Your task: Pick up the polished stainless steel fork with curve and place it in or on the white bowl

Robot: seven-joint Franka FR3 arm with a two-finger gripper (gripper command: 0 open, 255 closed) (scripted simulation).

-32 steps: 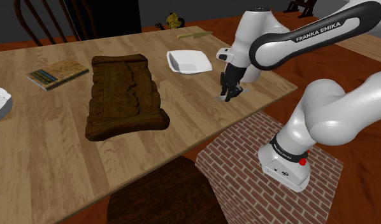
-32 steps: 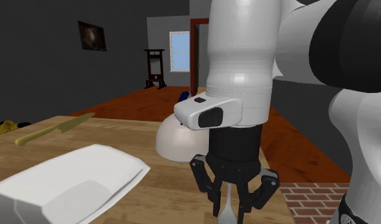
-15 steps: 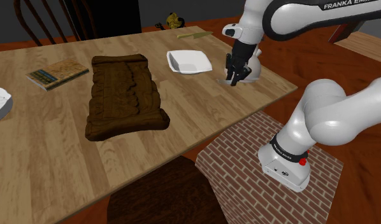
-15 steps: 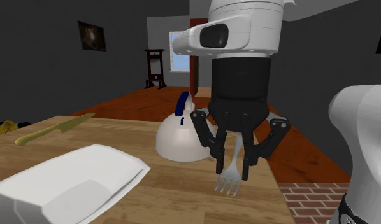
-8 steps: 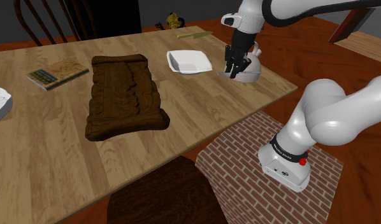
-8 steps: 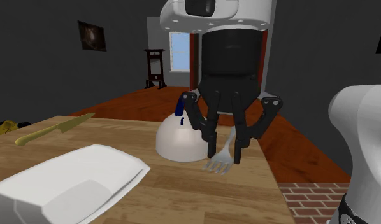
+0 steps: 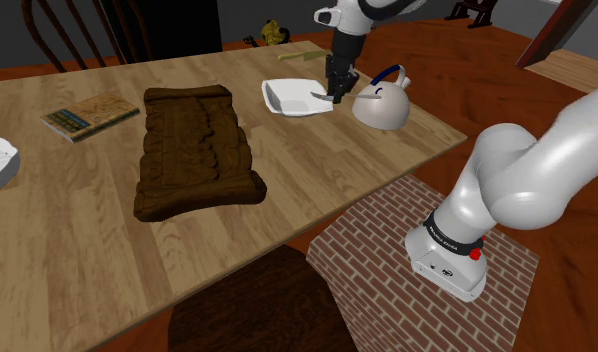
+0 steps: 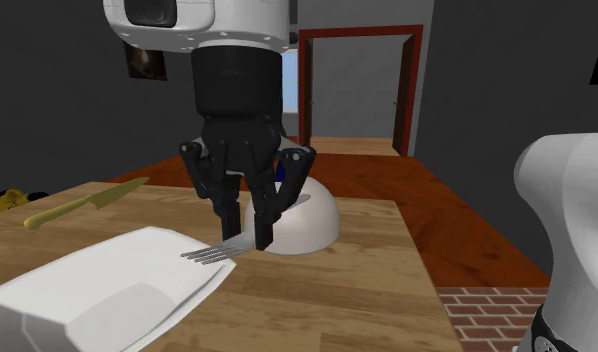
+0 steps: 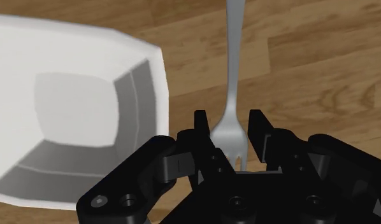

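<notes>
Gripper [image 8: 249, 233] is pinching the fork [image 8: 209, 255] between its fingers and holding it clear of the table [image 8: 337, 300]. Fork is lying near level, tines pointing toward the white bowl [image 8: 87, 290]. Bowl's hollow is sitting to the second exterior view's left of the gripper.

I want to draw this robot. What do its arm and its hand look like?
The arm is made of fat, rounded white tubes, with a dark band and a small red dot near its foot. The gripper is all black and looks spidery.
</notes>
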